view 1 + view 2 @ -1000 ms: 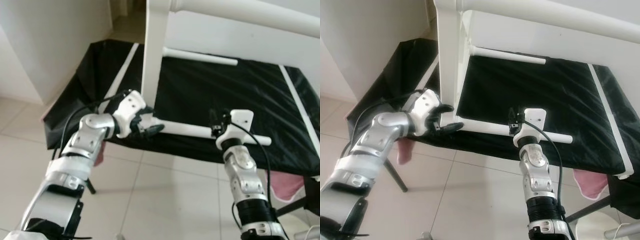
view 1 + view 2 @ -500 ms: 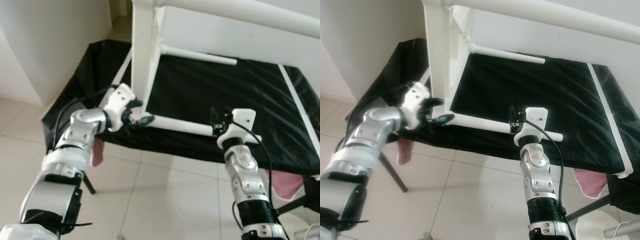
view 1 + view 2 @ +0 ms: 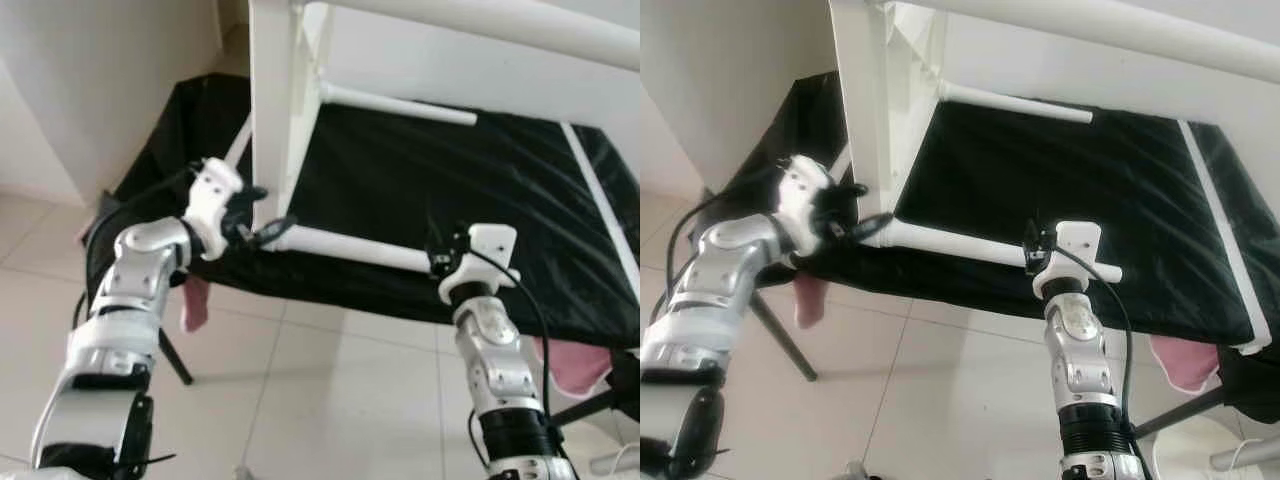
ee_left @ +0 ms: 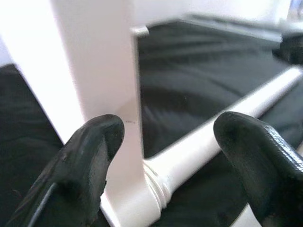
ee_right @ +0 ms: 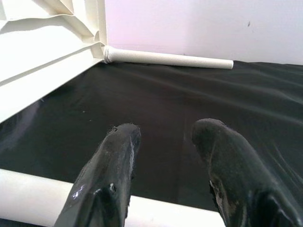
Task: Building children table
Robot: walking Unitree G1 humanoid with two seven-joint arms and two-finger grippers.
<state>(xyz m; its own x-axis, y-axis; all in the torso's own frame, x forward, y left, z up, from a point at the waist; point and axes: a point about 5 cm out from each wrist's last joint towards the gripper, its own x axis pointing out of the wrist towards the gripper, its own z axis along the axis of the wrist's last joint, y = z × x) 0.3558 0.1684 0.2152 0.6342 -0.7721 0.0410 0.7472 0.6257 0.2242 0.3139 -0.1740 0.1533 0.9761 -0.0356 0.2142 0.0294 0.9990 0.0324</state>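
Beside table leg (image 3: 272, 110) | left gripper (image 3: 258, 212) drifted outward, fingers spread, holding nothing | right gripper (image 5: 168, 179) open over lower rod (image 3: 350, 248), ungripped | frame unsupported.

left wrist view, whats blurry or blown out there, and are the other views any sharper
Left wrist view: the white leg is overexposed at its top, and the close claw fingers are soft. Right wrist view: the fingers are fairly sharp, and the far dowel is crisp. Left eye view: evenly lit and fairly sharp, though the white panel is washed out.

No readable text, label, brand, number or sign anywhere
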